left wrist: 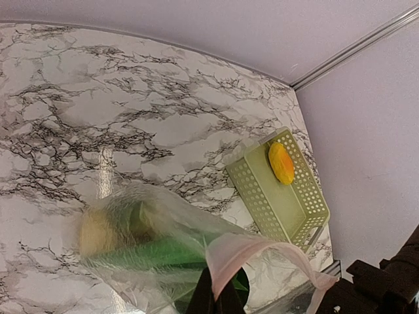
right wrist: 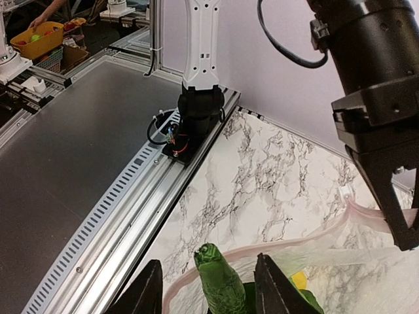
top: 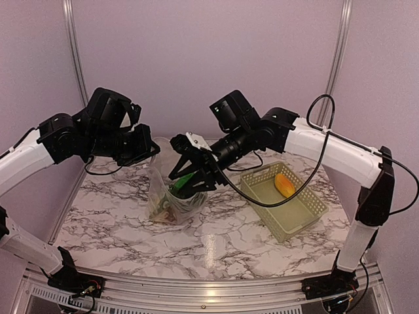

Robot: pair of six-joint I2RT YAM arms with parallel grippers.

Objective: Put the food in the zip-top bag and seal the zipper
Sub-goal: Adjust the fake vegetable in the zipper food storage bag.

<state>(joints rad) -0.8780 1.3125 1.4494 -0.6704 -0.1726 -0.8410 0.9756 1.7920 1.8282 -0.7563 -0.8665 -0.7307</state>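
Marble table point(top: 216, 242) under lilac walls, with the bag point(top: 171, 199) standing a little left of centre, mouth held up and open. Its zipper point(left wrist: 262, 245), a pinkish strip along the rim, is unsealed. Inside, a yellow fruit point(right wrist: 298, 280) shows through the plastic, and the green vegetable point(right wrist: 219, 284) stands upright in the mouth.

Around the vegetable sits the right gripper point(right wrist: 208, 268), fingers spread with a gap on each side, so it looks let go rather than pinched. At the bag's rim the left gripper point(left wrist: 216, 297) is pressed together on the plastic and holds the mouth up.

Off to the right, well apart from the bag, is the green basket point(top: 288, 212) with the orange piece point(top: 284, 184) lying in it.

My read is that filling is the step in hand, and it is well along. Next, the right arm should close its gripper on the green vegetable and open it again, lift clear of the mouth without snagging the rim, then cross to the basket for the orange piece. Sealing comes only after that.
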